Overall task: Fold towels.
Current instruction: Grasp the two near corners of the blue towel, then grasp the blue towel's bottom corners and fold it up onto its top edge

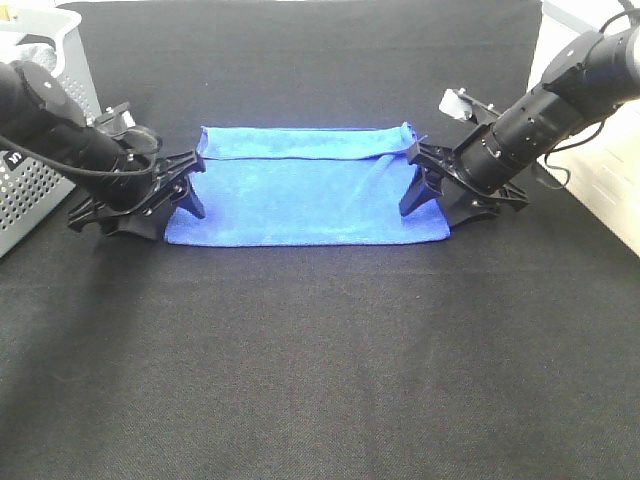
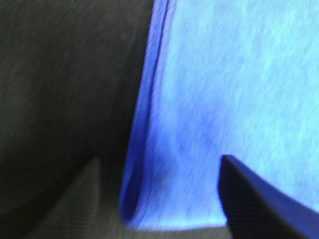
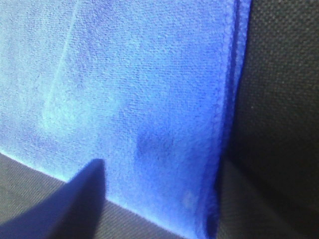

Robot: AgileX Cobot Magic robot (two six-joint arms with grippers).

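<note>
Black counter [image 1: 320, 380] filled nearly the whole overhead view. One blue towel [image 1: 300, 200] lay flat on it, centred left to right and toward the far side, long axis running across.

The towel was doubled over lengthwise. The upper layer ended short, so a strip of the lower layer showed along the far edge. My read: first fold was down, second fold not yet begun.

The next move, as I judged it, called for each arm to pinch the front corner at its own end and pull the towel toward the front. Corners would have to be caught together, or the layers could slide and the offset get worse.

White perforated basket [image 1: 40, 170] sat at the counter's left edge, apart from the towel.

Left gripper [image 1: 200, 183] sat low at the towel's left short end and right gripper [image 1: 408, 180] low at the right short end. Both sets of jaws were partly open and closing, both fingers of each together at the towel's short end. Nothing was pinched that I could see. The wrist views were too blurred to tell whether the fingertips touched the fabric or hung just above it.
</note>
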